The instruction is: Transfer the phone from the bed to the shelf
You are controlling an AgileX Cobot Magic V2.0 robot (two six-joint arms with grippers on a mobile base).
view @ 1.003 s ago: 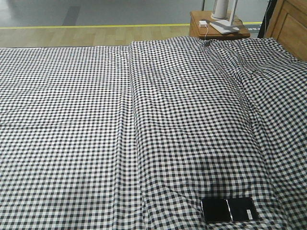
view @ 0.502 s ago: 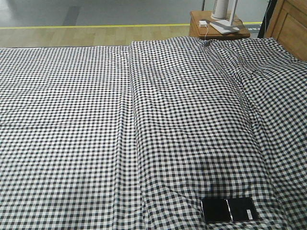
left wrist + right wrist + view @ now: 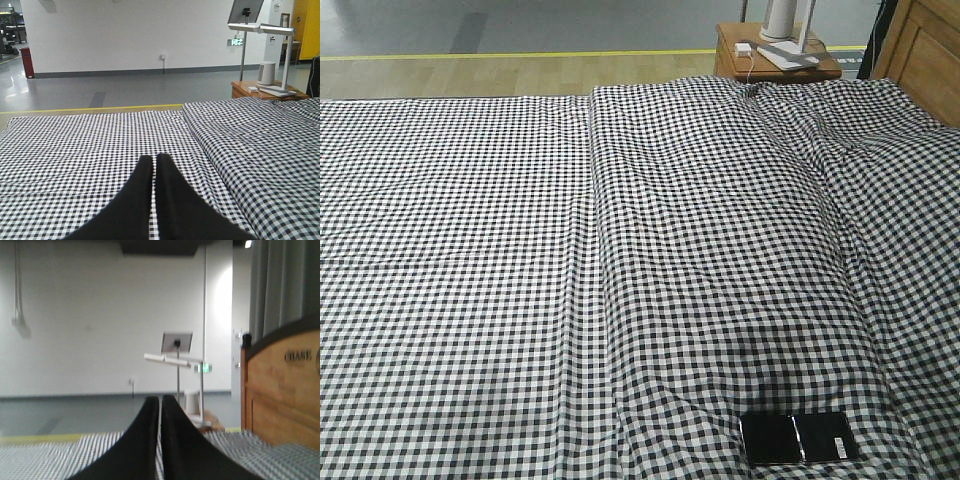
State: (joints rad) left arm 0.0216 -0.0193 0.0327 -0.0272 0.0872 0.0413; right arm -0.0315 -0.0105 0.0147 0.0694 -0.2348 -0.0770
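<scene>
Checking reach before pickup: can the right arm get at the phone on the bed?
Likely yes: the phone lies flat on the bed, nothing on or around it, though the right gripper is shut.

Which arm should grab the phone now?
Right, probably: the phone lies on the bed low and right in the front view. The left gripper and right gripper are shut, empty; neither wrist camera shows it.

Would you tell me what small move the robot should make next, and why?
Probably open the right gripper and lower it toward the phone: the phone lies untouched at the near right of the bed, and this gripper and the left gripper are both shut and empty.
</scene>
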